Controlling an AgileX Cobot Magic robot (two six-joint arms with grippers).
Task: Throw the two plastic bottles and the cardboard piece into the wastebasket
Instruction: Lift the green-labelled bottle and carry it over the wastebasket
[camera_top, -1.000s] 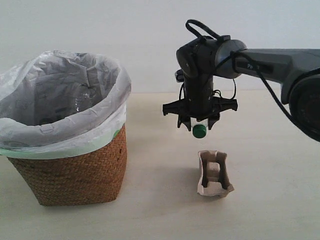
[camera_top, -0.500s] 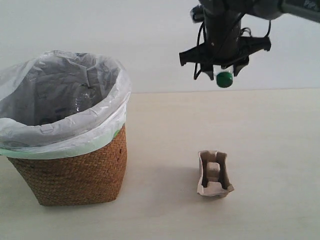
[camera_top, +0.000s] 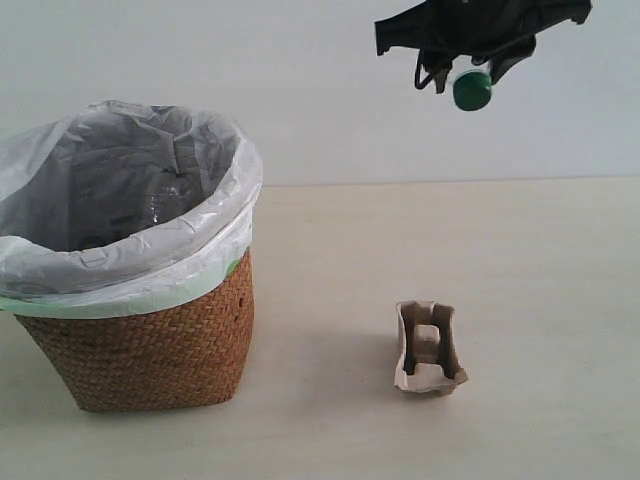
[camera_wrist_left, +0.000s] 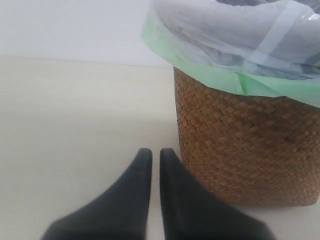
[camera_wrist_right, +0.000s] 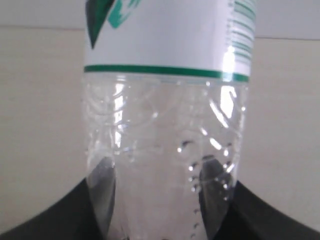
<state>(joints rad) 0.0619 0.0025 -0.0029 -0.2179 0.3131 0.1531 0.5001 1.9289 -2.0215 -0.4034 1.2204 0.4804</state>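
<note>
High at the top right of the exterior view, my right gripper (camera_top: 470, 62) is shut on the clear green-capped bottle (camera_top: 472, 88), whose cap points toward the camera. The right wrist view shows its clear body and white-green label (camera_wrist_right: 165, 125) held between the dark fingers (camera_wrist_right: 102, 192). The wicker wastebasket (camera_top: 140, 340) with its white bag stands at the left; another clear bottle (camera_top: 165, 200) shows faintly inside. The cardboard piece (camera_top: 428, 348) rests on the table to the right of the basket. My left gripper (camera_wrist_left: 151, 155) is shut and empty, low beside the wastebasket wall (camera_wrist_left: 245, 150).
A pale wooden table (camera_top: 540, 260) carries everything, with a plain white wall behind it. The bag's pale green rim (camera_wrist_left: 210, 75) hangs over the basket's edge.
My right gripper has risen steeply with the green-capped bottle, from just above the cardboard piece to the top of the view, drifting a little rightward. Basket and cardboard have not moved.
</note>
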